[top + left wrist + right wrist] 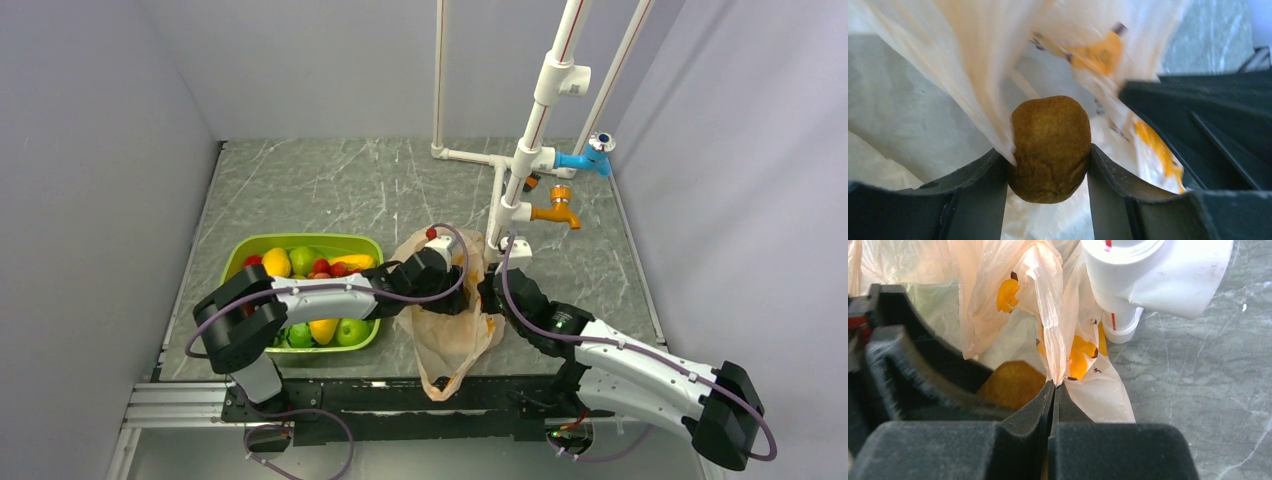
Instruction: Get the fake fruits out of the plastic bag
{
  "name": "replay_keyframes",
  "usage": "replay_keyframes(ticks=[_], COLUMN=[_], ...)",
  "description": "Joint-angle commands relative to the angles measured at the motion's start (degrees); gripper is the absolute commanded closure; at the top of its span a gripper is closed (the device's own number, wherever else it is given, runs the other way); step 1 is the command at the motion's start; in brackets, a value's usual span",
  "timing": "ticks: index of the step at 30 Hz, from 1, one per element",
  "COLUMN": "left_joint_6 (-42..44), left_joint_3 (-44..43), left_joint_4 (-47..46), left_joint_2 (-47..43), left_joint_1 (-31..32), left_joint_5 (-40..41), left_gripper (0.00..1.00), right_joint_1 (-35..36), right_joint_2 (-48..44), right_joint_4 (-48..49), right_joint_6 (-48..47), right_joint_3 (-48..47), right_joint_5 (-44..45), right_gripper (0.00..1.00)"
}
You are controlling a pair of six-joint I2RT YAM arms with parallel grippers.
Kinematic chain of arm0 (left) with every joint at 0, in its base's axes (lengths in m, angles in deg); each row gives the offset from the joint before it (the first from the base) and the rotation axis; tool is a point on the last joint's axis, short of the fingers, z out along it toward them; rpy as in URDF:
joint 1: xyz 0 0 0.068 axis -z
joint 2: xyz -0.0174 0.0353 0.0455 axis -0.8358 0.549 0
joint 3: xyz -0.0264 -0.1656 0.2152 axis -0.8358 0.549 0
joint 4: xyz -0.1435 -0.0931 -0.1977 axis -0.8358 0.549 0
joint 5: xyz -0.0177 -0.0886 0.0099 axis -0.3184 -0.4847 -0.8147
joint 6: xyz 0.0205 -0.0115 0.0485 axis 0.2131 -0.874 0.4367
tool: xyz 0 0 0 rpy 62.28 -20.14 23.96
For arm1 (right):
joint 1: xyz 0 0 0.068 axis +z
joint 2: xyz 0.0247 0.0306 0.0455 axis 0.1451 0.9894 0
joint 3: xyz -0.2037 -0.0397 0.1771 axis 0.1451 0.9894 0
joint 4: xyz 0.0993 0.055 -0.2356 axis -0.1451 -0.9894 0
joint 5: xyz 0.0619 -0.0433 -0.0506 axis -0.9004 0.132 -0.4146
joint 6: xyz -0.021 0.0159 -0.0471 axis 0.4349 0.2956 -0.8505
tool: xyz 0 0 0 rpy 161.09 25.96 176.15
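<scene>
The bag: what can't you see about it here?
- Top view: the left gripper and right gripper cover the mouth of the bag, so any fruit left inside is hidden.
- Left wrist: the film is blurred, and the kiwi blocks what lies behind it.
- Right wrist: pinched folds hide the inside.

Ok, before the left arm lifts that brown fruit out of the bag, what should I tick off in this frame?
1. Left gripper shut on the kiwi-like fruit: ok, it sits between both fingers.
2. Right gripper pinching the plastic bag: ok, closed on a fold of film.
3. Film free of the left grip: cannot tell; a sheet runs down to where one finger meets the fruit.
4. Clearance from the white pipe fitting: cannot tell; it stands right beside the bag.
5. Likely drop spot: ok, the green tub sits next to the bag on the left arm's side.
</scene>
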Motion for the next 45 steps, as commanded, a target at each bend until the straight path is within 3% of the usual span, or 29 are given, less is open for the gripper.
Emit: replay_keyframes(ticks=[1, 7, 9, 10, 20, 26, 30, 33, 37, 41, 45], left_joint_6=[-0.83, -0.70, -0.45, -0.39, -2.36, -4.28, -6.02, -5.96, -11.95, -10.91, -8.23], left_joint_3=[1.53, 4.00, 4.94, 5.59, 7.14, 5.26, -1.16, -7.42, -15.69, -17.83, -12.02], left_joint_4=[0.04, 6.18, 8.23, 8.61, 21.84, 39.18, 54.35, 63.57, 76.43, 77.62, 70.68], left_joint_2=[-6.64, -15.19, -18.52, -20.38, -36.07, -43.17, -41.44, -34.85, -25.10, -20.57, -23.43], left_joint_1=[1.59, 3.40, 3.42, 3.42, 3.42, 3.42, 3.34, 2.72, 1.55, -5.05, -12.30], left_joint_5=[-5.44, -2.21, -2.20, -2.20, 9.17, 22.03, 33.68, 39.15, 47.01, 47.77, 45.66], left_gripper=[0.83, 0.88, 0.99, 1.00, 1.00, 1.00, 1.00, 1.00, 1.00, 1.00, 1.00], right_joint_1=[0.13, 0.12, 0.09, 0.09, 0.12, 0.14, 0.11, 0.12, 0.16, 0.08, 0.13], right_joint_2=[1.19, 0.85, 0.63, 0.61, 1.45, 2.26, 2.47, 2.85, 2.51, 1.30, 1.74], right_joint_4=[1.14, 1.29, 1.48, 1.94, 1.58, 1.38, 1.59, 1.09, -0.08, -0.27, -1.04], right_joint_6=[-0.07, 0.04, -0.07, -0.36, 0.49, 0.17, 0.23, 0.24, 0.61, 0.73, 0.67], right_joint_3=[-0.82, -0.32, -0.23, 0.06, 0.25, -0.56, -0.40, -0.55, -0.40, -0.16, -0.96], right_joint_5=[1.25, 1.65, 1.71, 1.69, 1.49, 0.92, 0.70, 0.48, 0.72, 0.66, 0.81], right_gripper=[1.00, 1.00, 1.00, 1.00, 1.00, 1.00, 1.00, 1.00, 1.00, 1.00, 1.00])
